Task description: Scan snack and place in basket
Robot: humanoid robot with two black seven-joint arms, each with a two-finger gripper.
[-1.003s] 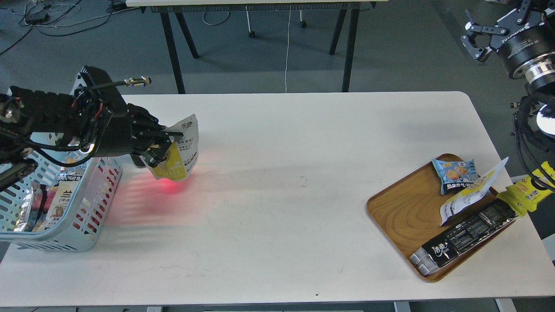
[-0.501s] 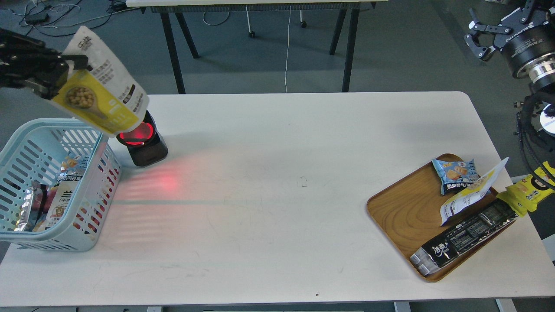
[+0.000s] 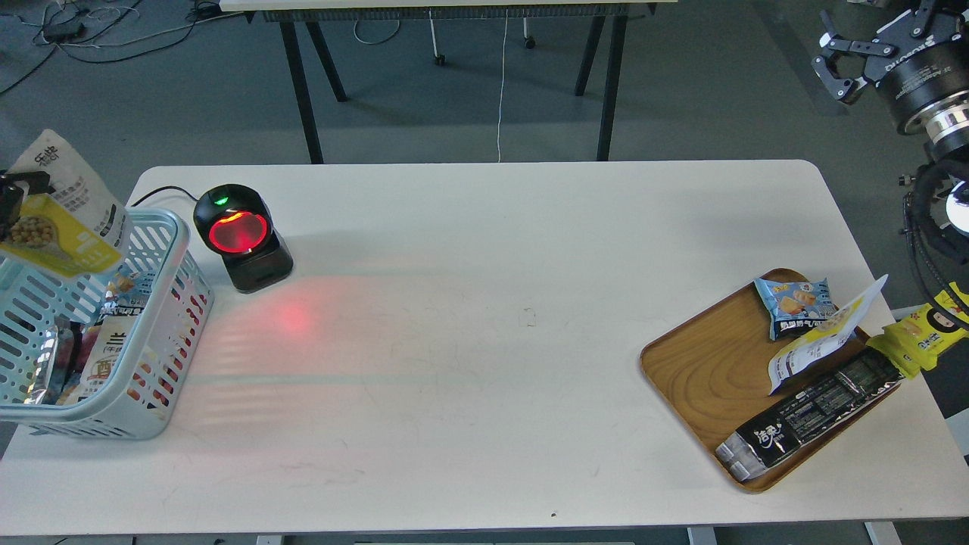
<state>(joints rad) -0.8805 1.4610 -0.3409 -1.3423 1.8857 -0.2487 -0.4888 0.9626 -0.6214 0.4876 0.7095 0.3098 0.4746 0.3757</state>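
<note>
Over the basket (image 3: 163, 227), snack (image 3: 64, 219) clamped in left fingers (image 3: 11, 200)

At the far left of the frame, the snack (image 3: 57, 212), yellow-fronted with a white top, hangs tilted above the light blue slotted basket (image 3: 163, 318), which already holds other packets.

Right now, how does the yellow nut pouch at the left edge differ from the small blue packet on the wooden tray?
The yellow-fronted pouch with the nut picture hangs tilted over the light blue slotted basket; the small blue packet lies on the wooden tray. The pouch looks larger. The pouch shows a white, text-printed top; the packet shows a snack picture. Both are sealed snack bags.
</note>
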